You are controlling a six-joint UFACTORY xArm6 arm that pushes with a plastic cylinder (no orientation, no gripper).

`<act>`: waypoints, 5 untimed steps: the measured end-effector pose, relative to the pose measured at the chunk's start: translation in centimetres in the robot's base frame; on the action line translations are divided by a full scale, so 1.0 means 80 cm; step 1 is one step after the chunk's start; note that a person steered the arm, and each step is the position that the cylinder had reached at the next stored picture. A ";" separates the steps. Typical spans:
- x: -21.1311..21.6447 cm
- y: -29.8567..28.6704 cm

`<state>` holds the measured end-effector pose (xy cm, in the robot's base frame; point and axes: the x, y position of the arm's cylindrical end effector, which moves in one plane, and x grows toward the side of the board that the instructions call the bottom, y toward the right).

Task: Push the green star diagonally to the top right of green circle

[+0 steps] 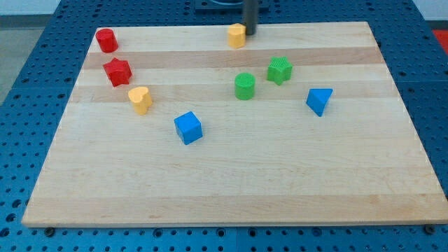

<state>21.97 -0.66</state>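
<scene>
Altogether two red blocks (106, 40), two yellow (237, 35), two green (245, 86), two blue (187, 128); no jaws, only my tip (250, 33).

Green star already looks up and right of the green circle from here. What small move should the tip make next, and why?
Probably a short pull away from the yellow block, toward the view's bottom right. My tip sits at the board's top edge against that yellow block, well above both green pieces. The green star already lies to the top right of the green circle, so at most a light nudge seems left.
</scene>
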 end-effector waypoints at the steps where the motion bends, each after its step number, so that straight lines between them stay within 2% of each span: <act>1: 0.122 -0.045; 3: 0.159 0.096; 4: 0.184 0.070; 5: 0.171 0.142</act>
<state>35.68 10.72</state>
